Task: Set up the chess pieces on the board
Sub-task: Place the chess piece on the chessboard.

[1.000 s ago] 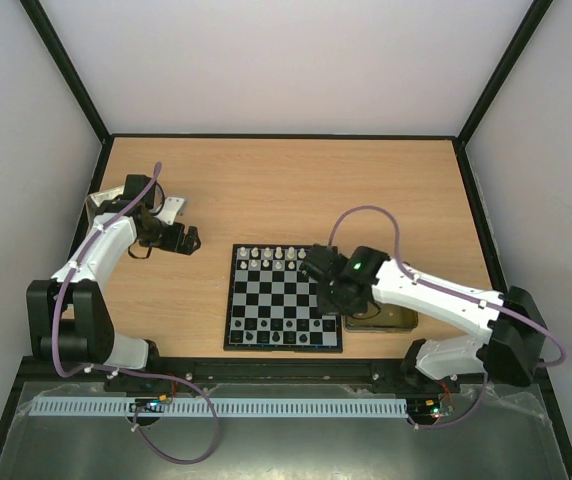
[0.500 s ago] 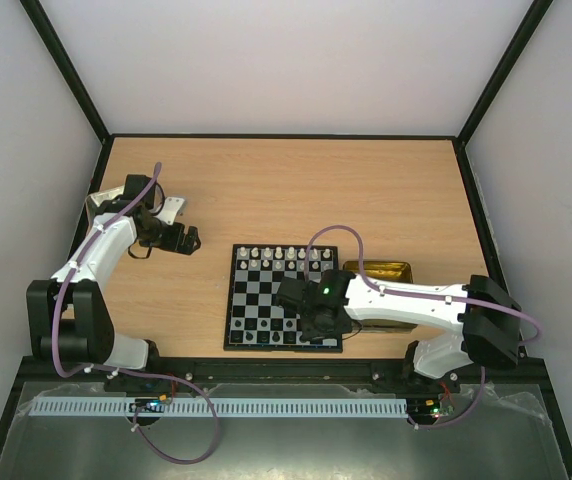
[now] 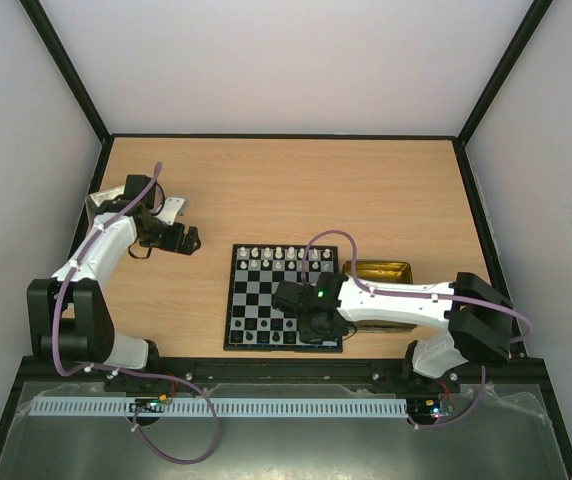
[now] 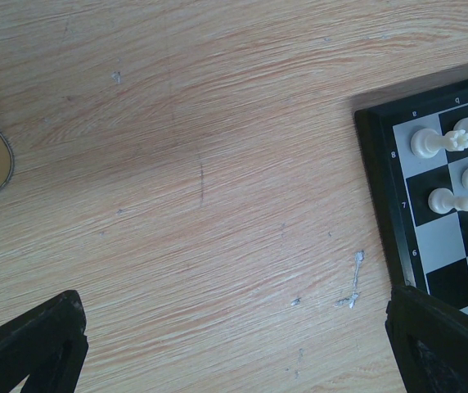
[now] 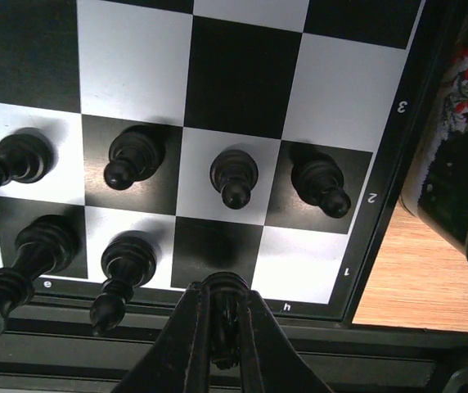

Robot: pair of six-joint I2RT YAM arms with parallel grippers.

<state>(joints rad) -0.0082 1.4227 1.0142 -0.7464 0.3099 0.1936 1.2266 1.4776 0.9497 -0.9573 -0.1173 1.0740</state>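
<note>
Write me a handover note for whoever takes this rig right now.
Left gripper: jaws open, empty, above bare table left of the board.
Right gripper: jaws shut on a black piece, above the board's near right corner.
Done: white pieces stand on the far rows; black pawns on row 2.
Left: g1 and h1 look empty; set the held piece down, then check the gold tin for another.

The jaws are closed on a black chess piece (image 5: 224, 288) at the near edge of the chessboard (image 5: 242, 74), over the dark square beside h1. Four black pawns (image 5: 234, 176) stand on rank 2. Taller black pieces (image 5: 123, 266) stand on rank 1 to the left. A floral-printed tin (image 5: 463, 98) sits on the table (image 5: 393, 282), just beside the chessboard.
</note>
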